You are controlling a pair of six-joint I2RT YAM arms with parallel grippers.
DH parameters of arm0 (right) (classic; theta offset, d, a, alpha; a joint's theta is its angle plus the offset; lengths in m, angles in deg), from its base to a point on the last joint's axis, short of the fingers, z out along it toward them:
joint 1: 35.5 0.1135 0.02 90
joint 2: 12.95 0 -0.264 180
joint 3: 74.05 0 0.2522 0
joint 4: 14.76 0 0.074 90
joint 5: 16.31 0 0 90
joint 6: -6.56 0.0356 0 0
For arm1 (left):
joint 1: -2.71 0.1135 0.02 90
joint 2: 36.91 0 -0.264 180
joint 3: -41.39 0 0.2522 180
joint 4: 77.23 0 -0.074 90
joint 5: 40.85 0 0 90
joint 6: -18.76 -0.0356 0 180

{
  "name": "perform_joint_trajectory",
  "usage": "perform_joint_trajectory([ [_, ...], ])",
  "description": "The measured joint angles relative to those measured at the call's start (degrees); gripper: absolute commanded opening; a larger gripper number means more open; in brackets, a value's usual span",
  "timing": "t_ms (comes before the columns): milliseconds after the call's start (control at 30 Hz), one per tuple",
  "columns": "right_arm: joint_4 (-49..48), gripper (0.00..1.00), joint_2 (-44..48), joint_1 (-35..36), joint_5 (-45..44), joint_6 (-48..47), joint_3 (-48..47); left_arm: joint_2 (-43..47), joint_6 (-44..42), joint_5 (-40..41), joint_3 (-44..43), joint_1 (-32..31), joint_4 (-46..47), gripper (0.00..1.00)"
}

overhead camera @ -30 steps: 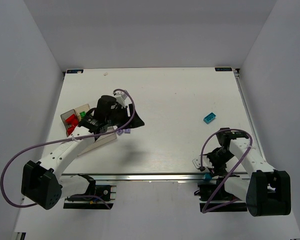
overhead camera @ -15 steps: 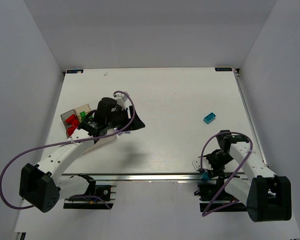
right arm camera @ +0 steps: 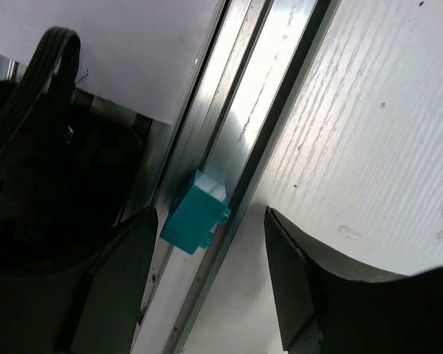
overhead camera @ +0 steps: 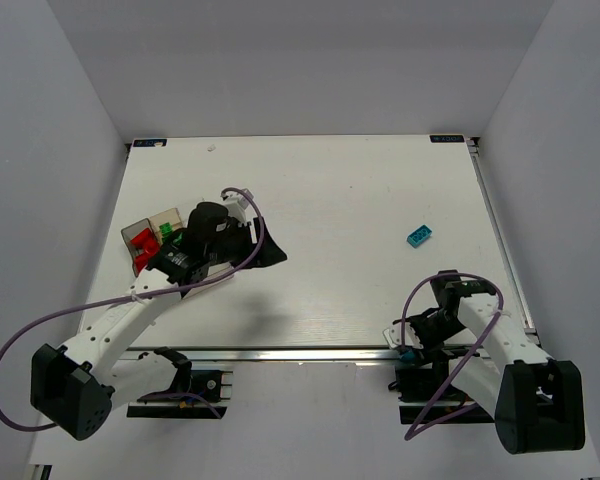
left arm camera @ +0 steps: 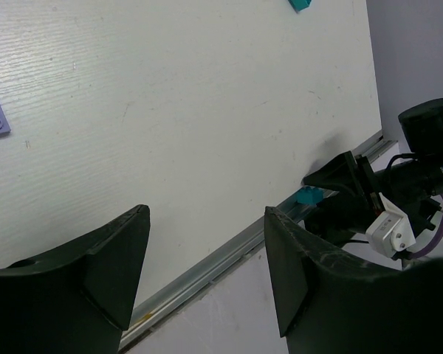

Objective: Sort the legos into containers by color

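Looks largely done: red and green studded bricks (overhead camera: 140,247) in the opaque boxes beside the spread left tool (left arm camera: 205,221), one teal brick (right arm camera: 196,220) in the metal rail (right arm camera: 244,125) under the spread right tool (right arm camera: 210,221), a second teal brick (overhead camera: 418,236) beyond it.

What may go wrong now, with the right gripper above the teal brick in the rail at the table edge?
1. The teal brick lies in the groove of the metal rail; the open right gripper may strike the rail rather than enclose it.
2. A nudge might push the brick off the edge, out of reach.
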Motion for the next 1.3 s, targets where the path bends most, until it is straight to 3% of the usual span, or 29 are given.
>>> perform_joint_trajectory([
  [200,0.15,0.6,0.68,0.0,1.81,-0.11,0.79,1.57,0.55,0.17,0.85,0.0,-0.55,0.73],
  [333,0.15,0.25,0.92,0.02,1.84,-0.44,0.83,1.68,0.81,0.52,0.87,-0.24,-0.63,0.73],
  [633,0.13,0.03,3.3,0.04,1.84,-0.48,0.83,1.75,1.01,0.94,0.87,-0.48,-0.7,0.73],
  [900,2.05,0.0,3.63,0.07,7.85,-0.76,0.46,1.75,0.98,1.01,0.87,-0.48,-0.57,0.73],
  [1133,7.28,0.0,2.71,3.13,20.33,-0.76,-2.84,1.73,0.15,1.05,0.85,-0.48,-0.24,0.73],
  [1300,8.41,0.0,-3.43,5.42,29.11,-0.76,-5.68,1.84,-1.22,2.78,-0.5,-0.48,-0.81,0.73],
])
